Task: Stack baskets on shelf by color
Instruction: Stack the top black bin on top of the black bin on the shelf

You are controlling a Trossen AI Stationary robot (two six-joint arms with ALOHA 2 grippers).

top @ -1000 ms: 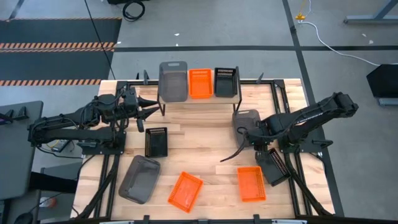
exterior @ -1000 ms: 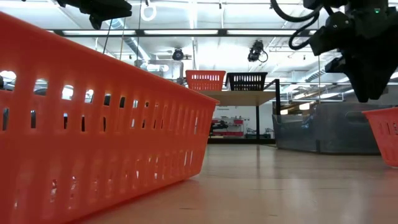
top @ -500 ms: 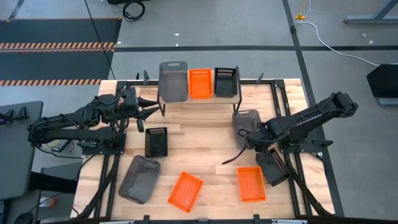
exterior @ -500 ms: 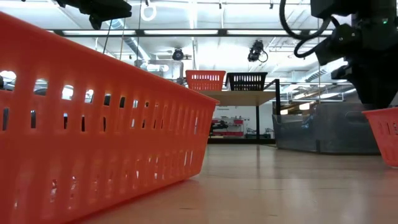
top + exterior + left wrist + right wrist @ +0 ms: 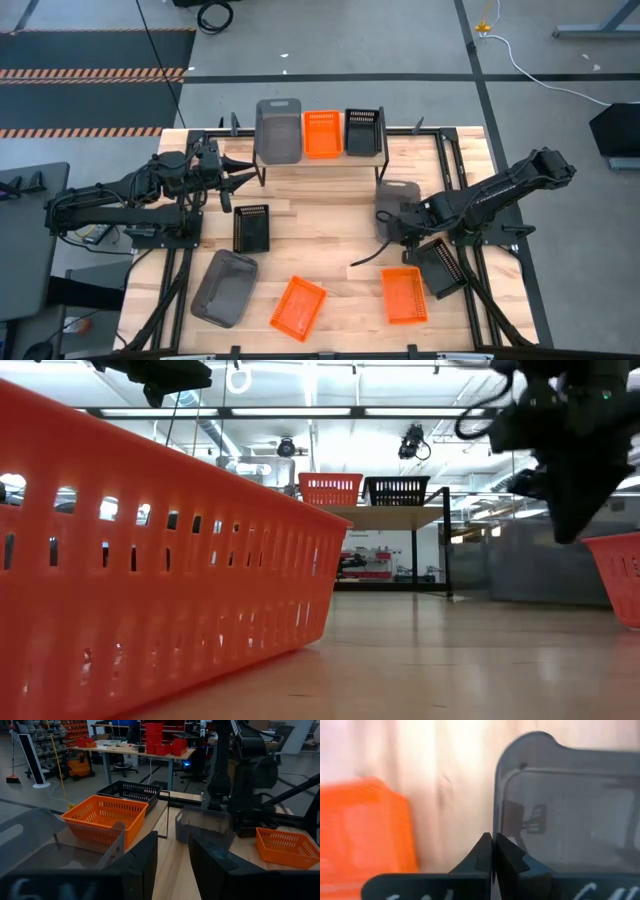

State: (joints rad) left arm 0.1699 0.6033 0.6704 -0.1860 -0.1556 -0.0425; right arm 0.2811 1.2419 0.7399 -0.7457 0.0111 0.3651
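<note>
The shelf (image 5: 320,155) at the far edge carries a grey basket (image 5: 278,130), an orange basket (image 5: 321,133) and a black basket (image 5: 362,131), side by side. My right gripper (image 5: 384,216) is shut on another grey basket (image 5: 398,192) on the table's right half. My left gripper (image 5: 240,173) hangs open just left of the shelf and holds nothing; its fingers (image 5: 150,865) point toward the shelf's baskets. My right gripper pinches the grey basket's near short wall. The thin wall is between the two shut fingers, one inside the basket and one outside. The fingers come from above, pointing down. Whether the basket is clear of the table I cannot tell.
Loose on the table lie a black basket (image 5: 251,227), a grey basket (image 5: 225,288), two orange baskets (image 5: 300,307) (image 5: 404,295) and a black basket (image 5: 440,267) under the right arm. One orange basket (image 5: 150,560) fills the low view's left.
My right gripper has gone a little toward the table's left edge and down onto the grey basket's near wall. The basket has shifted: less of it shows in both the high and low views than a second ago.
</note>
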